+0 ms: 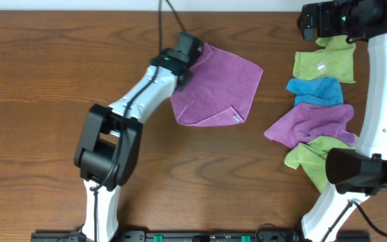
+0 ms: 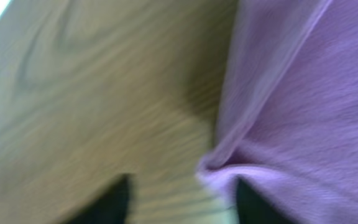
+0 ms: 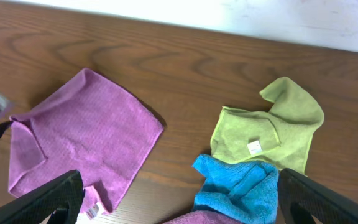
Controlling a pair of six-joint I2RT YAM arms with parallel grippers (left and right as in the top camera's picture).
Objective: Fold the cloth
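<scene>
Blurred left jaws apart, tips cut off, cloth point(image 2: 303, 112) edge between

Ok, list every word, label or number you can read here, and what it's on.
Nothing can be read.
Corner tag on the purple cloth: too small to read.
White tag on the green cloth: blurred, unreadable.
No other text shows in any view.
</scene>
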